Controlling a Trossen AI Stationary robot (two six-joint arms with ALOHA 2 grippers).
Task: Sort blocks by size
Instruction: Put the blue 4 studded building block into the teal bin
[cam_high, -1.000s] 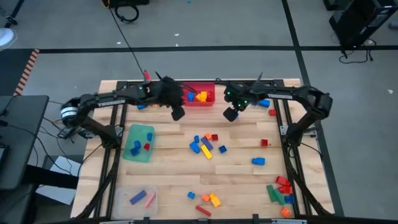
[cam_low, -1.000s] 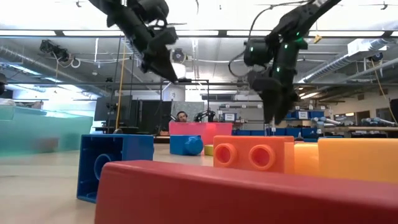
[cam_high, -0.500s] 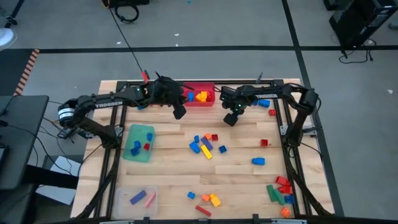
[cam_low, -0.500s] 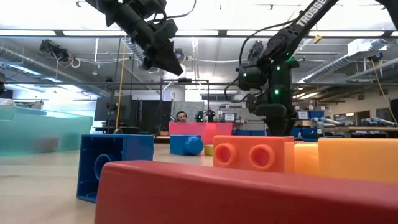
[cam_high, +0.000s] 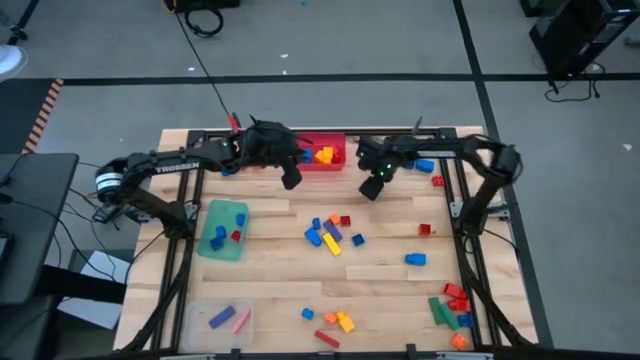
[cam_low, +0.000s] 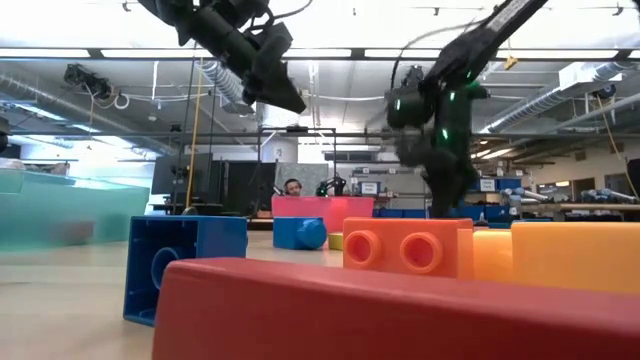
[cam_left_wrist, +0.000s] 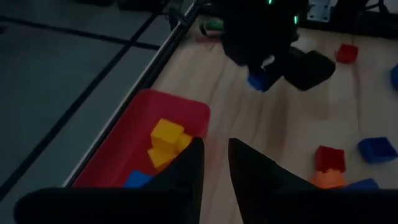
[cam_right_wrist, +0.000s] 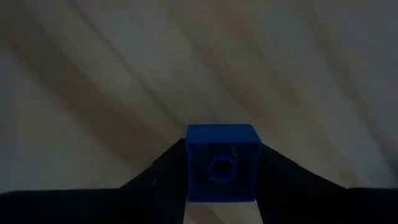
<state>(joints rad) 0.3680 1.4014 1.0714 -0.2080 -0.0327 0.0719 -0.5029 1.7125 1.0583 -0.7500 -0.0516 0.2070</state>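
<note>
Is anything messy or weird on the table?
Nothing is broken or spilled. Loose blocks lie scattered on the table waiting for sorting. The right claw is shut on a small blue block. The left claw hangs by the red bin.

We looked straight down on the whole worktop (cam_high: 300, 250) from overhead, level across it from its surface, and closely from 2 wrists; all shared the worktop.
</note>
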